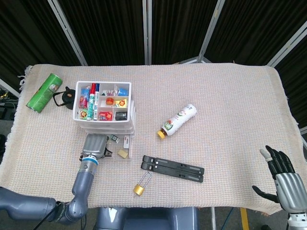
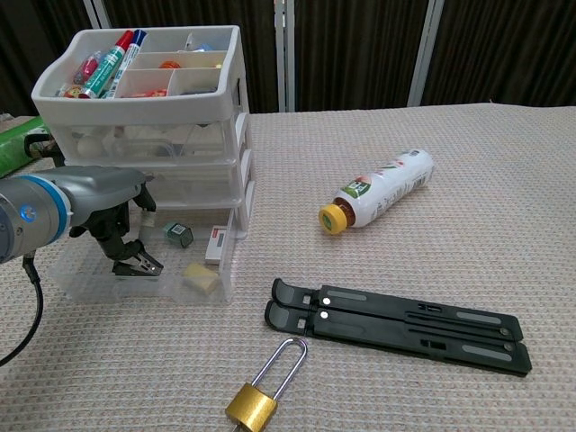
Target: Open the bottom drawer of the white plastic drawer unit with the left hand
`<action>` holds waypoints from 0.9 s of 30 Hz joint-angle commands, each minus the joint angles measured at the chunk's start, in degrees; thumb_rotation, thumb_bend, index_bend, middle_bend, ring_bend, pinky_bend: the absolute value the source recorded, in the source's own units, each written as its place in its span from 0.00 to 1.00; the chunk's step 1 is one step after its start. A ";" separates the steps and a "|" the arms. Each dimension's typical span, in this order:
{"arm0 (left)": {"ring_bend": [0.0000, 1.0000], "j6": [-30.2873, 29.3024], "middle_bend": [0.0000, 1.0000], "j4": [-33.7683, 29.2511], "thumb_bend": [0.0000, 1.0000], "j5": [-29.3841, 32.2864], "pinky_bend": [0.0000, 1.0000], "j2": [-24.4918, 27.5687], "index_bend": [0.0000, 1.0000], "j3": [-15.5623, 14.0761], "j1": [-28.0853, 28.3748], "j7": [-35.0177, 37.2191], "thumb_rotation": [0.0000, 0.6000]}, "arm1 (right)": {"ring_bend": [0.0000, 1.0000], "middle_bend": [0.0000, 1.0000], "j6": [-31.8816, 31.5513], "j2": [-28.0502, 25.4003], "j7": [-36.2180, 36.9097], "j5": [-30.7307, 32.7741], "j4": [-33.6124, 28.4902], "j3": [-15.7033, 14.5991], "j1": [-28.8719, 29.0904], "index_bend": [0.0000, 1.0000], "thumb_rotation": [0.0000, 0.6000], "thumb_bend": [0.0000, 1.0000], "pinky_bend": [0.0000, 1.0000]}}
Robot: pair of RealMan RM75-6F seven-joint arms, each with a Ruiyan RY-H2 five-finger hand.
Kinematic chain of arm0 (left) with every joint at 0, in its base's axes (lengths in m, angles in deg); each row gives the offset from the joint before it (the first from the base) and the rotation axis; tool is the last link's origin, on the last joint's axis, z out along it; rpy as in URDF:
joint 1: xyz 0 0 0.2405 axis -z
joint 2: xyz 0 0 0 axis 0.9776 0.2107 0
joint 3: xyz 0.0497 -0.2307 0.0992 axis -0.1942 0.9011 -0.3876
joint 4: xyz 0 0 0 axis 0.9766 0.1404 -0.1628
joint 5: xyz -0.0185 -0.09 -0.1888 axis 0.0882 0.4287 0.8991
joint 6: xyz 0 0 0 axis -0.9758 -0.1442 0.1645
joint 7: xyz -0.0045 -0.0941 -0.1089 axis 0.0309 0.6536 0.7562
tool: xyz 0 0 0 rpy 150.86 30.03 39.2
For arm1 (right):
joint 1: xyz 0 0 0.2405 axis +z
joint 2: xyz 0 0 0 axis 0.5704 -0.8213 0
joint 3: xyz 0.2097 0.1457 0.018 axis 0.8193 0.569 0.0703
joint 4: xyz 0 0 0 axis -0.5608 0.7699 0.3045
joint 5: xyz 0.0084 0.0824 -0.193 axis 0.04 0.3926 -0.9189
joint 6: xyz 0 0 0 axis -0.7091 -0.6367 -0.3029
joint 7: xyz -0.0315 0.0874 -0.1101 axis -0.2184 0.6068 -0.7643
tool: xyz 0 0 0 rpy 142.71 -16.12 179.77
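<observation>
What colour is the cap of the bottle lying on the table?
The cap is yellow, seen best in the chest view.

White drawer unit (image 2: 144, 135), clear bottom drawer (image 2: 153, 270) apparently pulled out.

You see a white plastic drawer unit (image 2: 171, 99) with smooth, semi-gloss walls; its bottom clear plastic drawer (image 2: 144, 286) is translucent. The beige woven tablecloth (image 2: 432, 180) is matt and coarse. Your left hand (image 2: 99, 193) has a smooth grey metallic shell. The brass padlock (image 2: 254, 405) has a shiny steel shackle. The black folding stand (image 2: 396, 319) is matt plastic.
</observation>
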 commanded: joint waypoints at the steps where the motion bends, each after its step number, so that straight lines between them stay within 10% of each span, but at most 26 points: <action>1: 0.92 -1.17 0.95 -2.98 0.52 -1.70 0.73 1.97 0.57 -0.05 -0.54 0.73 1.00 | 0.00 0.00 0.09 0.05 -0.16 -0.05 0.01 -0.04 0.02 0.00 1.00 0.00 0.00; 17: 0.92 -4.22 0.95 -14.08 0.52 -10.49 0.73 12.63 0.57 -4.47 -5.01 4.69 1.00 | 0.00 0.00 -0.02 -0.18 0.02 0.16 -0.17 0.05 -0.08 0.00 1.00 0.00 0.00; 27: 0.92 1.77 0.95 -8.81 0.52 -14.63 0.73 19.70 0.57 -8.48 -10.38 15.13 1.00 | 0.00 0.00 0.03 0.06 -0.90 -0.39 -0.51 -0.24 -0.19 0.00 1.00 0.00 0.00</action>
